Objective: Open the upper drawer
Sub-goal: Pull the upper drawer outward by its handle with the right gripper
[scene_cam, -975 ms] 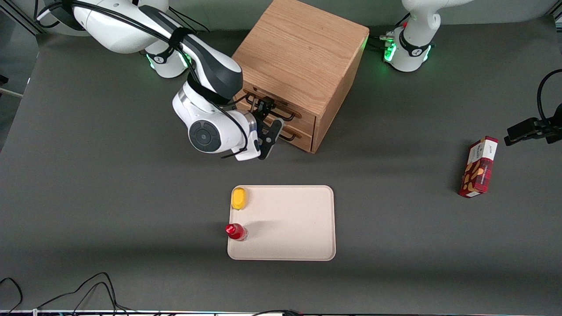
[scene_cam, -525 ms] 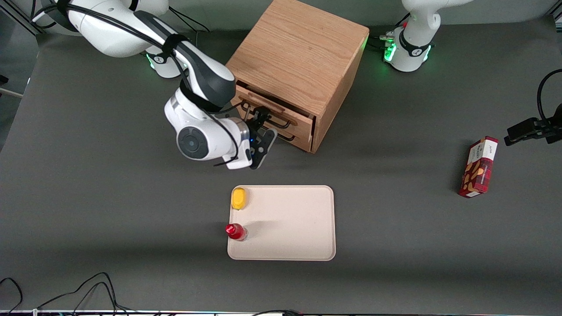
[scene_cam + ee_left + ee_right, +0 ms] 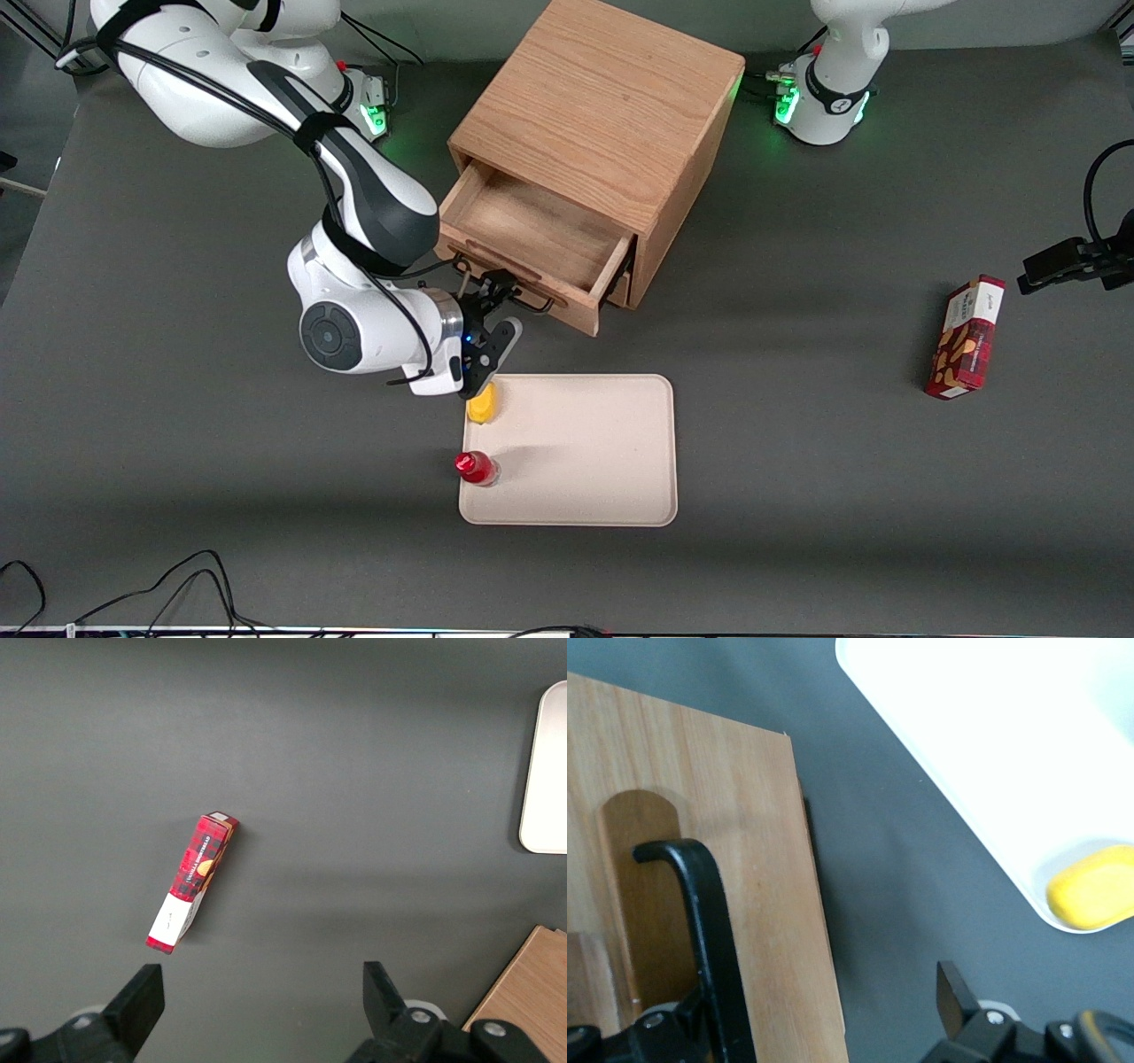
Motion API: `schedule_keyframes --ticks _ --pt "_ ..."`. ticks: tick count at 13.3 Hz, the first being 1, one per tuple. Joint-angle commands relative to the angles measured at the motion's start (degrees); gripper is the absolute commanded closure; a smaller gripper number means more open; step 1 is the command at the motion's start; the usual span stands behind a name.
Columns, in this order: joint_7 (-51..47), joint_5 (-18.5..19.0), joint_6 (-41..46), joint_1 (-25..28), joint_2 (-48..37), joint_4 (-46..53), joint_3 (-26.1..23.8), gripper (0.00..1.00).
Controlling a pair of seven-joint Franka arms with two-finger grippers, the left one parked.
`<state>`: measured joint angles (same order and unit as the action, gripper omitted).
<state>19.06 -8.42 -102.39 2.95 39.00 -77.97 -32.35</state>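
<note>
Gripper (image 3: 493,312) between upper drawer (image 3: 530,232) front and tray (image 3: 611,443).

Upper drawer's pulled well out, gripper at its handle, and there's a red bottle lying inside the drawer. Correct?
Not quite: the upper drawer is empty in the front view. The red bottle stands on the tray. The gripper is at the handle, as you said.

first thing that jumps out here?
The upper drawer of the oak cabinet, pulled well out, its bare wooden inside showing. The right arm's end effector sits at its black handle, just above the cream tray holding a yellow item.
</note>
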Motion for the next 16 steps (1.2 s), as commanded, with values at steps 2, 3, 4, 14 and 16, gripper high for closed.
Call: schedule_keyframes --ticks 2,3,4,14,16 --pt "0.54 1.57 4.65 0.65 3.97 8.79 2.2 0.0" --pt "0.54 1.66 5.18 0.65 4.15 9.32 2.81 0.0" --pt "0.62 1.83 5.18 0.65 4.24 9.67 3.43 0.0" --pt "4.93 1.75 9.05 0.39 8.28 17.76 7.12 0.0" --pt "4.93 1.66 9.4 0.04 9.16 18.98 7.12 0.0"
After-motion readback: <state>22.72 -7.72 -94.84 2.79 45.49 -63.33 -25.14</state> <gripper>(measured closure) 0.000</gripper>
